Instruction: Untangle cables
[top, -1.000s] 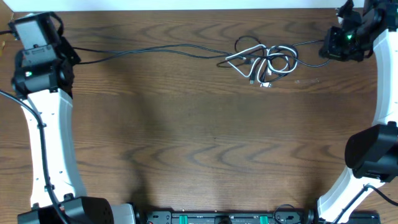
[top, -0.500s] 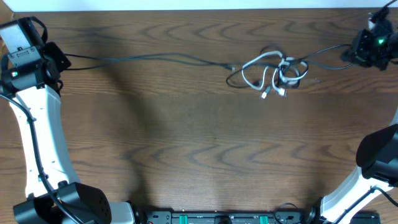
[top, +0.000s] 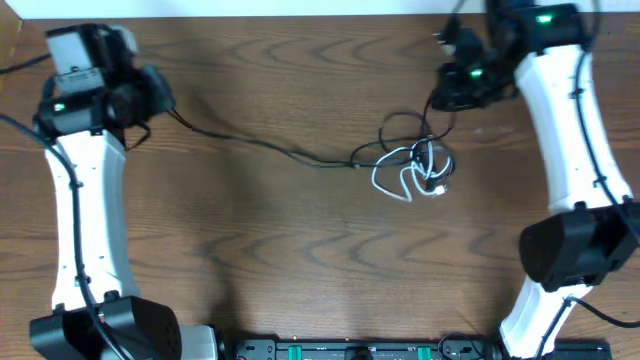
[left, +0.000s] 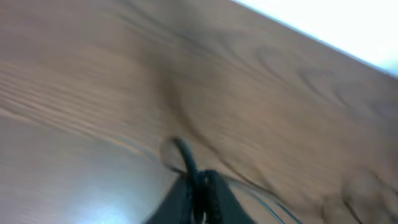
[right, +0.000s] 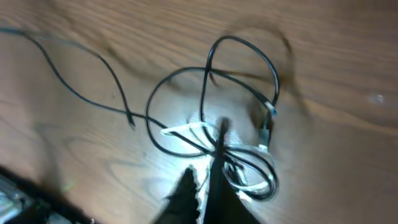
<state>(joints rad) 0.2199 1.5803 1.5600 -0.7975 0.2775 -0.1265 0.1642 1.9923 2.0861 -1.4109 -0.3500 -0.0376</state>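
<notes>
Near the far left corner of the surface (top: 300, 270), the left end effector (top: 163, 100) is seen closed on one end of the long black cable (top: 260, 146). In the left wrist view, though blurred, the fingers are pressed together with the cord poking out between them. From that grip the cable is laid slack across the wood toward the middle. Its small plug end is found just beside the knot of cables (top: 415, 165).

That knot is located right of centre, toward the far edge. It is made up of the white cable (top: 380, 183), coiled in small loops, and a second black cable (right: 206, 81) looped over it. Between the knot and the far edge, the right end effector (top: 440, 100) is held with its fingers nearly together. A strand of the second black cable appears to be pinched between them, as far as the motion blur allows.
</notes>
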